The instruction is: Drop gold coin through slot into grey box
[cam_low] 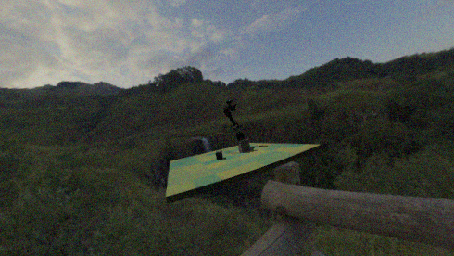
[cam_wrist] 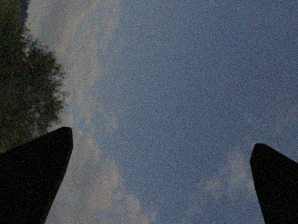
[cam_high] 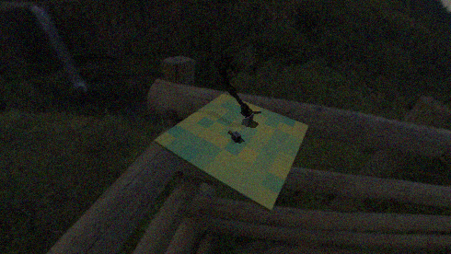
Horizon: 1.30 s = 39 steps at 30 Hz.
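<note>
Arm (cam_low: 233, 124) raised upright; tool (cam_wrist: 160, 196) skyward, fingers wide apart, nothing held

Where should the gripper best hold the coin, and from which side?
Probably the upper part, from above: the coin stands on edge, its foot in the holder. Close the open gripper on its flat faces; their direction is too small to tell.

board (cam_low: 199, 173): matt, smooth, yellow and green patches
logs (cam_low: 361, 211): rough, pale wood, at 5 o'clock of board
fingers: matt black, smooth
arm (cam_low: 233, 122): dark, dull
</note>
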Available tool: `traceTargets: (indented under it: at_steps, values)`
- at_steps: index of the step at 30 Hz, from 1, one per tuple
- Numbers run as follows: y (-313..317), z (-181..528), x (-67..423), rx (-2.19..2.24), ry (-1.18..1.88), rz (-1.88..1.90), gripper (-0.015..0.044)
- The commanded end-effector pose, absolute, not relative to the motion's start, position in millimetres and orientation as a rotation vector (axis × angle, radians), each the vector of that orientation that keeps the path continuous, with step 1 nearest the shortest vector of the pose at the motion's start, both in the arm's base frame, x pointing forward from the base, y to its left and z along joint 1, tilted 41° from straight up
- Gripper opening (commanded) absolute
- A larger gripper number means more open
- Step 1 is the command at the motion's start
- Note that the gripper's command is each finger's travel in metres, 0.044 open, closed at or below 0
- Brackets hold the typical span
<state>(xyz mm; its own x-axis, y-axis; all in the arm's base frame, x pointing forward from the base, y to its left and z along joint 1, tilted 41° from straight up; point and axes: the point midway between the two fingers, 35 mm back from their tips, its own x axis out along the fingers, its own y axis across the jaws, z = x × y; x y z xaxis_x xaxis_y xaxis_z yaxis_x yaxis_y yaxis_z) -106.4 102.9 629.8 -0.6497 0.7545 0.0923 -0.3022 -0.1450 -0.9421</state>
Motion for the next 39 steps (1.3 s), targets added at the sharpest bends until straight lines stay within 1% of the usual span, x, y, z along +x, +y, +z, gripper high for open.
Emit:
traceTargets:
  at_steps: [1,5,9,15,18,26,32,39]
  values:
    - [104,630,-106,-0.535,-1.396,1.871,0.0374]
    - [124,628,-86,-0.540,-1.316,1.837,0.0269]
    - [162,620,-44,-0.555,-1.160,1.767,0.0164]
    - [203,598,14,-0.542,-0.872,1.672,0.0161]
    - [224,579,53,-0.566,-0.730,1.604,0.0161]
    - [260,503,162,-0.658,-0.329,1.397,0.0161]
    - [259,429,235,-0.748,-0.024,1.230,0.0161]
    - [228,336,301,-0.874,0.331,1.035,0.0161]
